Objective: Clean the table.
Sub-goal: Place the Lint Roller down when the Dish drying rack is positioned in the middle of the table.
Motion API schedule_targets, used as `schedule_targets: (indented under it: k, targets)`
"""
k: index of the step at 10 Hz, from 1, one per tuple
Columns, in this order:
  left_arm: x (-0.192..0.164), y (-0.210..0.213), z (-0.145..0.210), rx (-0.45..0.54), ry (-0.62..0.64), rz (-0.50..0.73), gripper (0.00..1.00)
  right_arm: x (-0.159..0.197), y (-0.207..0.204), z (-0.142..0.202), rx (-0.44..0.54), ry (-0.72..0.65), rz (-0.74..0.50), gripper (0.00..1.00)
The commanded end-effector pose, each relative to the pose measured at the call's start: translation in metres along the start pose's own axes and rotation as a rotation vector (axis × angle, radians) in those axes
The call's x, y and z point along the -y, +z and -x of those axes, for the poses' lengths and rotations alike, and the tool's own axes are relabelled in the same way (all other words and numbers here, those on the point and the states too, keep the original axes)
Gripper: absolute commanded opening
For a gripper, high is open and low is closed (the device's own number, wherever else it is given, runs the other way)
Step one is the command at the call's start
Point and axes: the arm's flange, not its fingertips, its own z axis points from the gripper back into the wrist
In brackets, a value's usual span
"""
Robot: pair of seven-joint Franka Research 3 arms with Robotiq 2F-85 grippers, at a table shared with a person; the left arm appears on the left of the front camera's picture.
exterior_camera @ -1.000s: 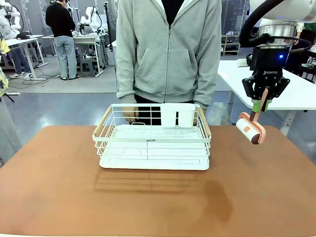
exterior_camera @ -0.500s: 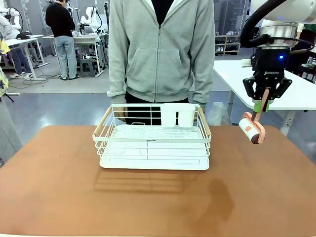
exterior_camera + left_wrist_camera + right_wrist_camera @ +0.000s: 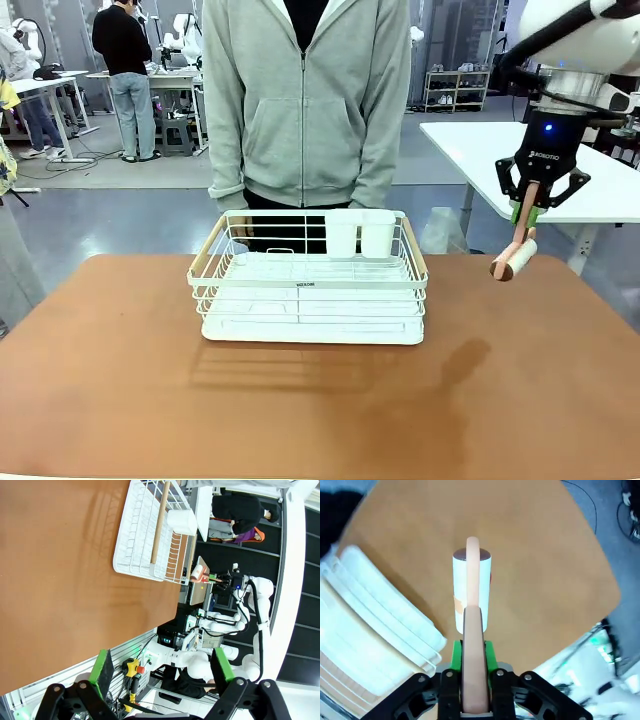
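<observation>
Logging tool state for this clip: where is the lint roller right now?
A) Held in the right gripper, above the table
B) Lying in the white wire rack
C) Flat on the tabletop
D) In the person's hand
A: the right gripper is shut on the pink handle of the lint roller, which hangs clear above the table, to the right of the rack.

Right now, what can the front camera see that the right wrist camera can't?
Front view alone: the person in a grey hoodie standing behind the table, and the rack's two white cups. Right wrist view alone: the green pads clamped on the lint roller's pink handle, seen close from above. Both: the lint roller hanging from the right gripper above the brown table, beside the white wire rack.
</observation>
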Motion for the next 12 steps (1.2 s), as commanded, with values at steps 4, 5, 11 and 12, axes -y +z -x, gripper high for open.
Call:
schedule_targets:
  k: [4, 5, 11, 12]
  targets:
    - [0.0, 0.002, 0.001, 0.004, -0.006, 0.0, 1.0, 0.019, -0.035, -0.003, 0.14, -0.526, -0.12, 0.21]
    - [0.0, 0.002, 0.001, 0.004, -0.006, 0.0, 1.0, 0.023, -0.039, -0.007, 0.1, -0.553, -0.152, 0.21]
    - [0.0, 0.002, 0.001, 0.004, -0.006, 0.0, 1.0, 0.029, -0.095, -0.028, -0.003, -0.687, -0.252, 0.21]
    - [0.0, 0.002, 0.001, 0.004, -0.006, 0.0, 1.0, 0.028, -0.108, -0.027, -0.013, -0.697, -0.244, 0.21]
